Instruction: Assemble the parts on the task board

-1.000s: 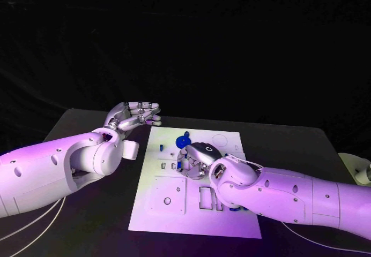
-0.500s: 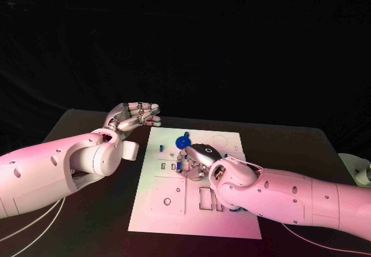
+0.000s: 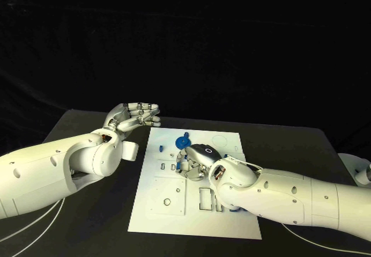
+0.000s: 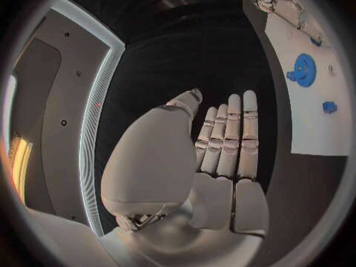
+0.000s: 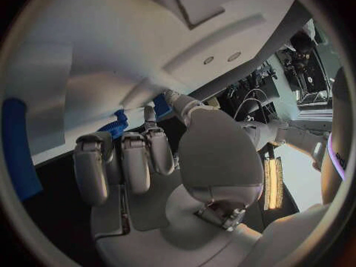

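Working over the board middle, right hand is starting to open, grasp unclear | gear is lying just beyond it | left hand is idling spread, empty, off the far-left corner.

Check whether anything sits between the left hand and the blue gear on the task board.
Nothing visible does. The left hand hovers off the task board's far left corner, fingers apart and holding nothing. Bare board lies between it and the blue gear. A small blue peg stands nearby, off the direct line.
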`<state>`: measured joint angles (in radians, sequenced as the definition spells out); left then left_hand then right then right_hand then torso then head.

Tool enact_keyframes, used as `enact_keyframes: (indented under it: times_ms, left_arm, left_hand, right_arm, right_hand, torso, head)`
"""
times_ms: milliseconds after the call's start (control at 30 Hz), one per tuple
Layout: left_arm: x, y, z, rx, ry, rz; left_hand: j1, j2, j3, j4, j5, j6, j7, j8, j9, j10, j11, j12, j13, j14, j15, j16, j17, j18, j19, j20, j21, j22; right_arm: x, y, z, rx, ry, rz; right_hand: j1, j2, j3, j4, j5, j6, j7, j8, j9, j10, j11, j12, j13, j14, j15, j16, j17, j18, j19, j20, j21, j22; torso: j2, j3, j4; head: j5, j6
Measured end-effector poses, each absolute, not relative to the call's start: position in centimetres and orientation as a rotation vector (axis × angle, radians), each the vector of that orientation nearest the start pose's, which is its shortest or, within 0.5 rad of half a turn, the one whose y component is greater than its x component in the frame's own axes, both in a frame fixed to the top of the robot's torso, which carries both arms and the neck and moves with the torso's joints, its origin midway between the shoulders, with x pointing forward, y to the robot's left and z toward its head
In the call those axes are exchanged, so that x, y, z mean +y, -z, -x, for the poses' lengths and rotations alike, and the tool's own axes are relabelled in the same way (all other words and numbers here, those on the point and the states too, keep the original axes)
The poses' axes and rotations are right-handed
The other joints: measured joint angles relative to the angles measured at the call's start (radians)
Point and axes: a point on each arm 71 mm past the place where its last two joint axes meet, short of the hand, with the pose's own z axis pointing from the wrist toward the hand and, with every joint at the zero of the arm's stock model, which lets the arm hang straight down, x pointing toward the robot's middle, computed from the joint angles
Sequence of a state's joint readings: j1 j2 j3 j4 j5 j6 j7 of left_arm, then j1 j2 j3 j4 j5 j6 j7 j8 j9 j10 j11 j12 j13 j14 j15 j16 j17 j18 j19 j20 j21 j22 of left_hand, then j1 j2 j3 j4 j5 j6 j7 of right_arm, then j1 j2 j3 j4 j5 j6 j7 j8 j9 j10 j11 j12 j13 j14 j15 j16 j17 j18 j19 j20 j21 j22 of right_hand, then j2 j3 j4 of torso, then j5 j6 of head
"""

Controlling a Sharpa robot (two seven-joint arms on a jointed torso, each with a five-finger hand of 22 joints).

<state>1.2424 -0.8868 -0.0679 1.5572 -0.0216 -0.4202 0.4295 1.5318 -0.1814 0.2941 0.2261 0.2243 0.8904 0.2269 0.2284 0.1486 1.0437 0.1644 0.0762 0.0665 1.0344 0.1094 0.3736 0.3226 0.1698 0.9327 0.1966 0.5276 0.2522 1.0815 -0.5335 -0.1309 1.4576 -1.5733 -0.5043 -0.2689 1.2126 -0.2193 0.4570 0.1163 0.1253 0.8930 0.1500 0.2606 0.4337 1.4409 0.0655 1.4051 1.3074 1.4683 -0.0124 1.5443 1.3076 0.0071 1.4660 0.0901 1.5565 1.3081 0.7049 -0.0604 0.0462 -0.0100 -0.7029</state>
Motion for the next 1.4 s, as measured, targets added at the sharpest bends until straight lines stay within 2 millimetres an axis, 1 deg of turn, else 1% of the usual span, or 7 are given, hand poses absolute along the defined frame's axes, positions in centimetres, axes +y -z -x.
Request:
enact_keyframes:
  times_ms: [267,500,900,1033,1100,1300,1400]
  left_arm:
    - [22.9,16.3,-48.9,1.334,1.449,1.07]
    - [23.0,16.5,-49.1,1.354,1.43,1.058]
    - [22.5,18.0,-50.2,1.612,1.274,0.914]
    - [21.7,18.7,-50.5,1.767,1.189,0.804]
    - [20.9,18.9,-50.7,1.852,1.138,0.729]
    - [18.8,19.5,-51.2,2.059,0.969,0.524]
    - [17.9,20.0,-51.2,2.143,0.877,0.442]
  left_hand:
    - [0.0,0.0,0.004,-0.004,0.0,0.004,-0.011,-0.005,0.001,0.007,-0.007,0.0,0.002,-0.004,-0.004,-0.004,0.005,0.0,-0.015,0.0,0.012,0.008]
    - [-0.012,-0.006,0.002,-0.002,0.0,0.014,-0.022,-0.005,0.005,0.045,-0.013,0.005,0.006,0.01,-0.013,0.002,0.016,0.0,-0.015,0.0,0.032,0.017]
    - [-0.169,-0.005,-0.064,0.061,-0.004,0.084,-0.066,0.056,0.049,0.247,-0.093,0.134,0.091,0.268,-0.098,0.357,0.247,0.0,0.142,-0.084,0.248,0.129]
    - [-0.26,0.056,-0.086,0.069,-0.004,0.048,-0.091,0.122,0.102,0.242,-0.115,0.331,0.246,0.41,-0.122,0.889,0.815,-0.009,0.265,-0.109,0.495,0.367]
    - [-0.266,0.069,-0.084,0.067,-0.004,0.04,-0.099,0.171,0.138,0.208,-0.119,0.461,0.348,0.428,-0.131,1.009,0.946,-0.025,0.324,-0.122,0.614,0.528]
    - [-0.29,0.081,-0.087,0.064,-0.004,0.009,-0.12,0.297,0.235,0.178,-0.137,0.89,0.742,0.434,-0.139,1.136,0.986,-0.062,0.414,-0.134,0.79,0.79]
    - [-0.315,0.072,-0.102,0.066,-0.004,0.007,-0.126,0.333,0.268,0.2,-0.147,0.991,0.845,0.429,-0.147,1.148,0.986,-0.062,0.429,-0.143,0.825,0.844]
  right_arm:
    - [-6.9,25.5,-44.1,1.638,-0.754,0.179]
    - [-7.7,24.7,-43.4,1.587,-0.796,0.158]
    - [-13.9,19.5,-44.4,1.442,-0.94,0.044]
    - [-16.8,18.0,-45.4,1.435,-0.952,-0.059]
    - [-18.2,17.5,-45.8,1.435,-0.952,-0.115]
    - [-21.0,16.8,-46.5,1.442,-0.946,-0.229]
    - [-21.8,16.8,-46.7,1.449,-0.944,-0.263]
  right_hand:
    - [-0.015,-0.015,-0.093,0.04,-0.038,-0.015,0.005,-0.012,-0.006,-0.014,0.006,-0.012,0.0,-0.004,0.004,-0.001,0.0,0.0,0.0,0.007,-0.006,0.0]
    - [0.057,0.032,-0.285,0.113,-0.038,-0.034,0.012,-0.03,-0.015,-0.031,0.013,-0.027,0.0,0.0,0.014,-0.007,0.0,0.0,0.0,0.014,-0.015,0.0]
    - [0.145,0.075,-0.291,0.114,0.014,-0.027,0.009,-0.033,-0.016,-0.035,0.01,-0.031,0.0,0.0,0.014,-0.007,0.0,0.0,0.0,0.014,-0.038,0.0]
    - [0.145,0.075,-0.285,0.119,0.043,-0.013,0.006,-0.025,-0.014,-0.035,0.01,-0.031,0.0,0.0,0.014,-0.007,0.0,0.0,0.0,0.014,-0.038,0.0]
    - [0.145,0.075,-0.285,0.119,0.049,-0.01,0.003,-0.025,-0.014,-0.035,0.01,-0.031,0.0,0.0,0.014,-0.007,0.0,0.0,0.0,0.014,-0.038,0.0]
    - [0.145,0.075,-0.283,0.122,0.055,-0.01,0.003,-0.021,-0.013,-0.035,0.01,-0.031,0.0,0.0,0.014,-0.007,0.0,0.0,0.0,0.014,-0.038,0.0]
    - [0.145,0.075,-0.283,0.122,0.06,-0.01,0.003,-0.021,-0.013,-0.035,0.01,-0.031,0.0,0.0,0.014,-0.007,0.0,0.0,0.0,0.014,-0.038,0.0]
  torso:
    - [0.0,0.0,0.0002]
    - [0.0,0.0008,0.0]
    - [-0.016,0.0053,-0.0105]
    - [-0.026,0.0082,-0.0139]
    - [-0.032,0.0102,-0.0152]
    - [-0.045,0.0157,-0.0164]
    - [-0.05,0.0183,-0.0163]
  head:
    - [0.0,0.003]
    - [0.002,0.006]
    - [0.014,0.011]
    - [0.017,0.008]
    - [0.017,0.006]
    - [0.018,-0.004]
    - [0.021,-0.008]
